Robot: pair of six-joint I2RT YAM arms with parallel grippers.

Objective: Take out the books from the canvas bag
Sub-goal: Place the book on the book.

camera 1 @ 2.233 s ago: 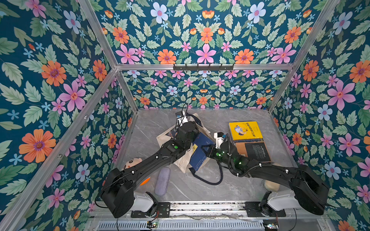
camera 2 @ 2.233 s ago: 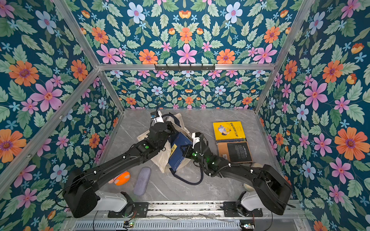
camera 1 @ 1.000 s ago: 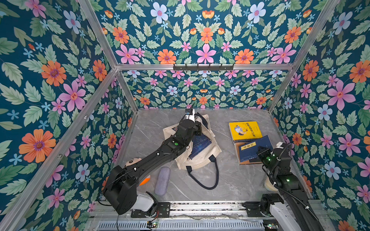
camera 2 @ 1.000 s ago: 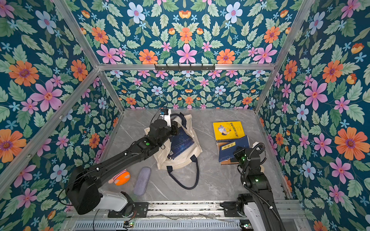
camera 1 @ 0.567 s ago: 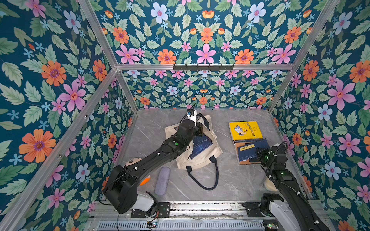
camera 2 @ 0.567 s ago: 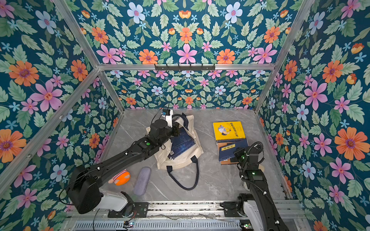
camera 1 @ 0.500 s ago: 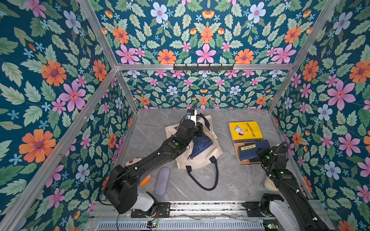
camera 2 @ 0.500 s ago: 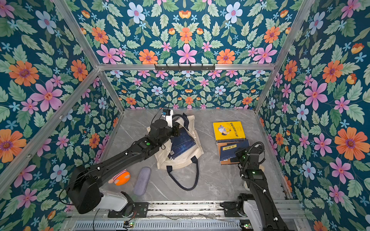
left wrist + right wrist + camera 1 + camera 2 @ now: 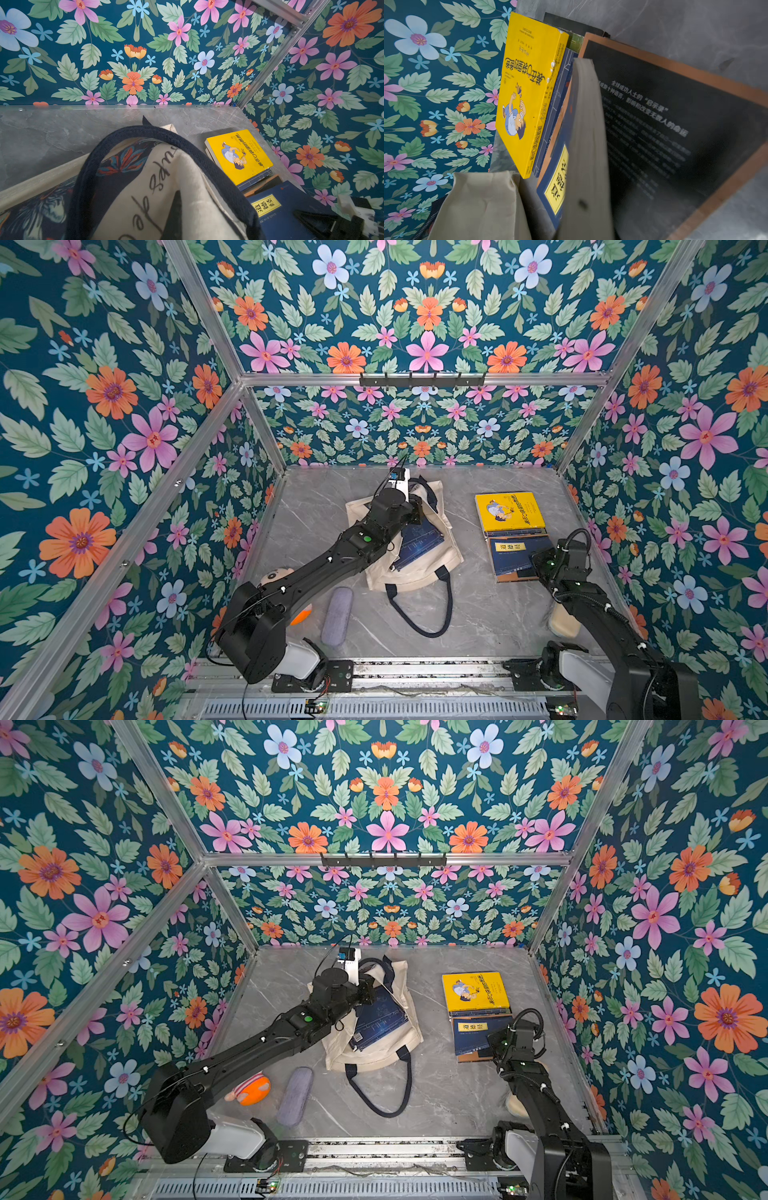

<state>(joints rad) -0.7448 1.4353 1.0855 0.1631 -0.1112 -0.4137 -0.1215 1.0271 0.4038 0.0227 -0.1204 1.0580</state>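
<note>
One navy book (image 9: 515, 562), corner between right jaws

On the grey marble tabletop (image 9: 490, 614), a grey-lilac oblong pouch (image 9: 337, 616) lies at 7 o'clock. An orange plush toy (image 9: 251, 1088) sits just beside it at 8 o'clock, and a beige object (image 9: 563, 622), partly hidden, at 4 o'clock. A black hook rail (image 9: 422, 379) spans the floral wall at 12.
</note>
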